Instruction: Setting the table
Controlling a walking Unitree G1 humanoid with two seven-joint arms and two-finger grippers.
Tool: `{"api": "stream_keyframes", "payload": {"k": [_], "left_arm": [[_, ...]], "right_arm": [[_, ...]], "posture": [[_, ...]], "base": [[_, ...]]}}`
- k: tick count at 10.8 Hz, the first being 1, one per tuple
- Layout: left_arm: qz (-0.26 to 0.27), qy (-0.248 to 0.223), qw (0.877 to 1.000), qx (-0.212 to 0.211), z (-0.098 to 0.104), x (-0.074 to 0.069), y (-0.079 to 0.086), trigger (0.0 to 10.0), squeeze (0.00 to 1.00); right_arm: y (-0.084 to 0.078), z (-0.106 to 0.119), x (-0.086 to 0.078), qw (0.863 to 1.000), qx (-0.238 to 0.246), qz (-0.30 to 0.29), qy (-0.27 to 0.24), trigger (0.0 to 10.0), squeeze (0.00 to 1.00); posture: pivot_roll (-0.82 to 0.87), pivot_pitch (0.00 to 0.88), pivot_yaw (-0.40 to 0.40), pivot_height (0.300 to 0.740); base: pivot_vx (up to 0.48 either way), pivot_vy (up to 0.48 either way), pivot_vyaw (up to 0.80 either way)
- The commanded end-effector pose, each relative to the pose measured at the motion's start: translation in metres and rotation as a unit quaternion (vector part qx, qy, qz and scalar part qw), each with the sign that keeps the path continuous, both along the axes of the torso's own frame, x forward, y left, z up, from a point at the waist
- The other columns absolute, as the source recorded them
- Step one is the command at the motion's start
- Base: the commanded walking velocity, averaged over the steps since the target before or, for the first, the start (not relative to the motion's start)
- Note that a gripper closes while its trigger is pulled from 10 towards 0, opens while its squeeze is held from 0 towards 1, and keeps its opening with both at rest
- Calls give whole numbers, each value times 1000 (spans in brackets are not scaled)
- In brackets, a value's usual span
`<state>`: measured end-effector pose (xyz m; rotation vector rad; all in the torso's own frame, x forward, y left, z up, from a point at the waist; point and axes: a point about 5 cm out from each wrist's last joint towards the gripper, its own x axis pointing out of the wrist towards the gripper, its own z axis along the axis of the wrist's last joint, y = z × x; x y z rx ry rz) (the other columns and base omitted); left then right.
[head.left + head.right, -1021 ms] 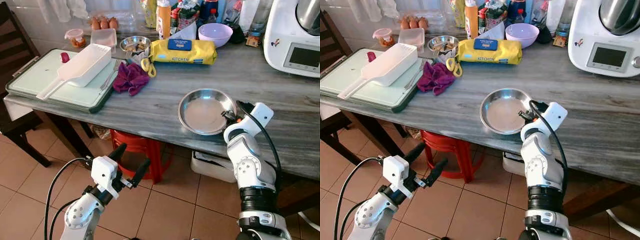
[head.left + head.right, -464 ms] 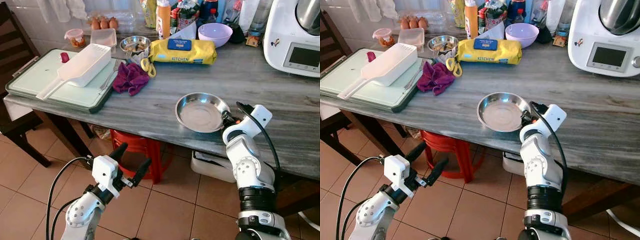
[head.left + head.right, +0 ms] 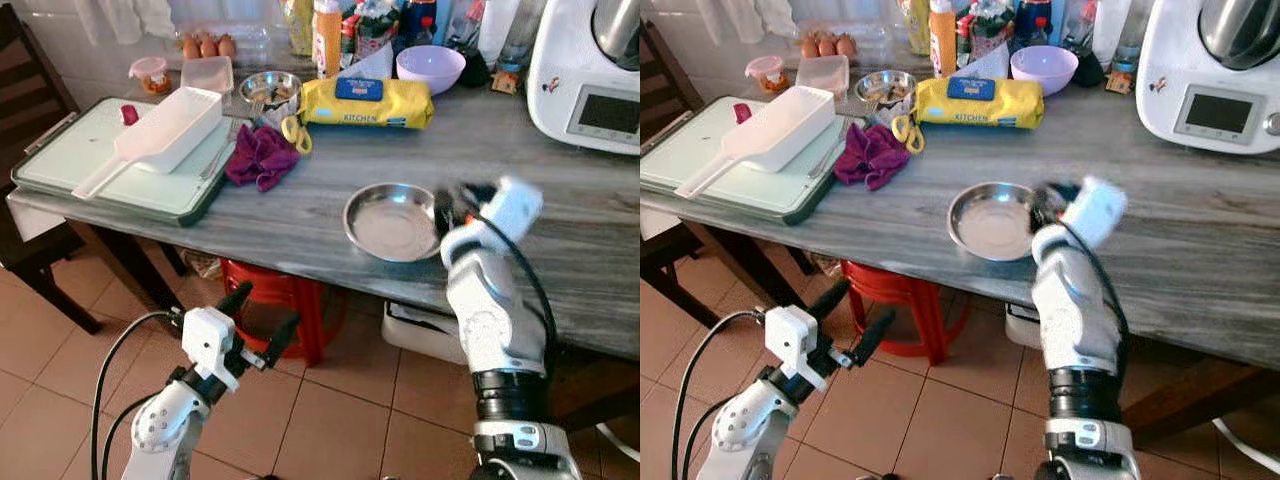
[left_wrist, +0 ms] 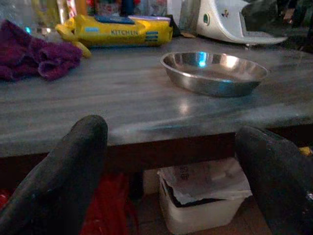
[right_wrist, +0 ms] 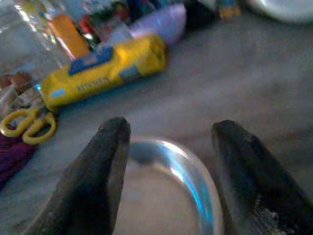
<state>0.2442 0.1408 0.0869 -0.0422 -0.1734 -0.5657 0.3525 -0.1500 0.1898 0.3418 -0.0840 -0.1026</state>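
Note:
A shallow steel plate [image 3: 388,222] lies near the front edge of the grey marble table [image 3: 560,190]. My right gripper [image 3: 452,208] hovers at the plate's right rim and is blurred by motion. In the right wrist view its two black fingers [image 5: 100,176] stand wide apart, open, astride the plate's rim [image 5: 193,178], one over the plate and one outside it. My left gripper [image 3: 267,306] hangs open below the table's edge, over the tiled floor. Its wrist view looks across the tabletop at the plate [image 4: 212,73].
A green tray [image 3: 60,150] with a white scoop [image 3: 165,130] sits at the table's left. A purple cloth [image 3: 260,155], yellow scissors [image 3: 296,132], a yellow pack [image 3: 368,102], a lilac bowl [image 3: 430,68] and a white kitchen machine [image 3: 590,80] lie behind. A red stool [image 3: 285,295] stands underneath.
The steel plate has been lowered onto the table, a little to the left, with my right gripper at its right rim; the right wrist has lifted. My left arm has barely moved.

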Motion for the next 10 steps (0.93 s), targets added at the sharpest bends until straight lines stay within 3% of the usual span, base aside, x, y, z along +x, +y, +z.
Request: {"api": "stream_keyframes", "payload": {"k": [1, 2, 4, 5, 6, 7, 8, 9, 10], "left_arm": [[5, -2, 1000, 3, 2, -1, 3, 10000, 0], [6, -3, 1000, 2, 4, -1, 3, 10000, 0], [17, -6, 1000, 4, 6, 0, 4, 10000, 0], [35, -7, 999, 0, 7, 1, 5, 10000, 0], [59, -12, 998, -7, 12, 2, 5, 10000, 0], [74, -11, 997, -10, 13, 2, 5, 10000, 0], [120, -6, 993, -8, 14, 4, 8, 10000, 0], [144, -5, 989, -17, 16, 6, 11, 10000, 0], [164, 5, 986, -18, 16, 7, 15, 10000, 0]], "right_arm": [[6, 12, -2, 999, -24, 6, -22, 10000, 1000], [9, 14, -5, 999, -32, 9, -25, 10000, 1000], [8, 17, -11, 988, -153, -25, -24, 10000, 1000], [17, 18, -22, 977, -187, 69, -79, 10000, 1000], [13, 8, -32, 975, -210, 50, -59, 10000, 118], [14, -1, -40, 980, -183, 70, -43, 10000, 118], [12, -21, -53, 983, -157, 96, -6, 10000, 0], [12, -28, -60, 985, -134, 112, 2, 10000, 0], [8, -32, -63, 984, -144, 109, 6, 10000, 0]], "posture": [[-47, 151, 46, 740], [-47, 151, 46, 740], [-45, 148, 46, 740], [-48, 145, 46, 740], [-53, 143, 44, 740], [-54, 143, 46, 740], [-59, 142, 47, 740], [-57, 141, 46, 740], [-53, 138, 44, 740]], "base": [[0, 0, 0], [0, 0, 0], [0, 0, 0], [0, 0, 0], [0, 0, 0], [0, 0, 0], [0, 0, 0], [0, 0, 0], [0, 0, 0]]}}
